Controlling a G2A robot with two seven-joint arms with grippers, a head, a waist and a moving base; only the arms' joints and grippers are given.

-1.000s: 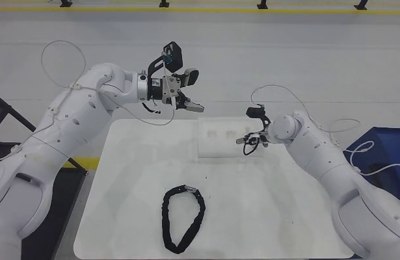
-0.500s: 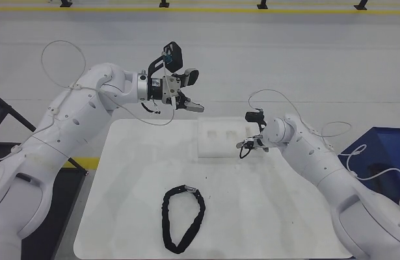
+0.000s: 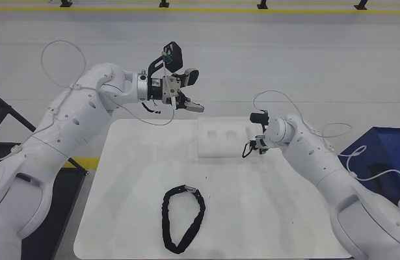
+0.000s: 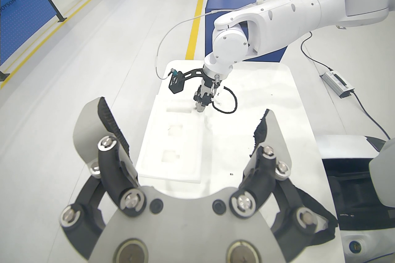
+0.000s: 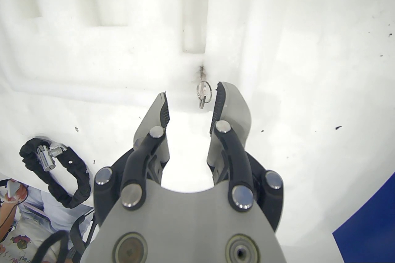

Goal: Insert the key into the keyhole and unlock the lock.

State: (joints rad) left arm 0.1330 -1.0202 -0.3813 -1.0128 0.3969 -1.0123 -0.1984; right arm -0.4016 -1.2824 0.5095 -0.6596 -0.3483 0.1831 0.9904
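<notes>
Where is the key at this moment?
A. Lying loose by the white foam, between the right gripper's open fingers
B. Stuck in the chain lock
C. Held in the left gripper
A: the key lies ungripped at the edge of the foam, between the open fingers of the right gripper; the left gripper is open and empty, and the lock lies apart from the key.

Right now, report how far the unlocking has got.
Done: nothing. The lock lies closed on the table, untouched. In hand: the right gripper is open around the key at the foam block's edge, not yet gripping. The left gripper is open, held aloft. Left: grip the key, carry it over, insert, turn.
</notes>
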